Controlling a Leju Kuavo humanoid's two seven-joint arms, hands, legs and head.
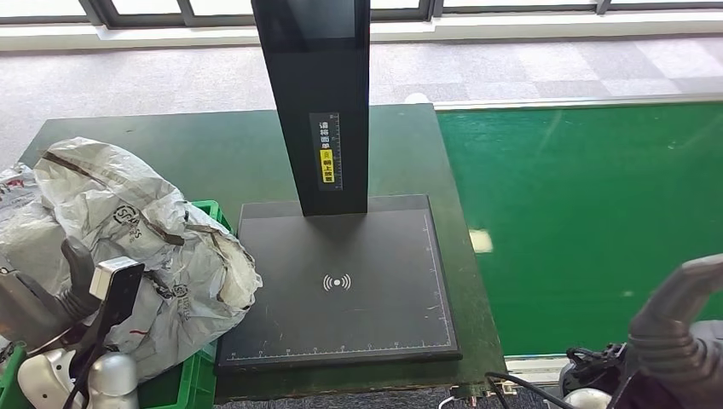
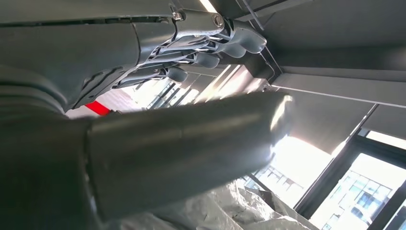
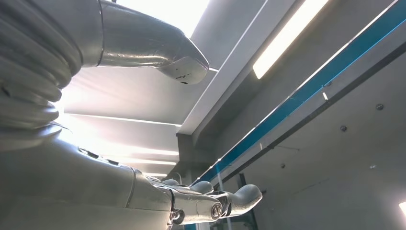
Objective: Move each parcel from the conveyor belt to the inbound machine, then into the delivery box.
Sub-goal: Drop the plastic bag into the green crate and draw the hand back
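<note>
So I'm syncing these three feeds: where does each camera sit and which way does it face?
Head view: high on the body, looking down at the inbound machine, conveyor belt and parcel; both arms show.
Left wrist view: behind the left hand, facing up at ceiling and windows.
Right wrist view: behind the right hand, facing the ceiling.
Shared: the wrist views' ceiling.

Crinkled, slightly glossy grey-white plastic film on the parcel (image 1: 141, 226), crossed by strips of brown tape, above the hard, smooth green plastic of the delivery box (image 1: 198, 375). Matt black platform on the inbound machine (image 1: 341, 285) with fine white ruled markings, glossy dark panel on its upright column (image 1: 315, 94), and a matt, evenly textured green surface on the conveyor belt (image 1: 588, 221) beside the dull dark green table top (image 1: 222, 162). Smooth grey plastic with a soft sheen on the left hand (image 2: 210, 45) and right hand (image 3: 210, 201), ribbed cover behind each, and brushed silver metal on the left arm (image 2: 182, 148).
</note>
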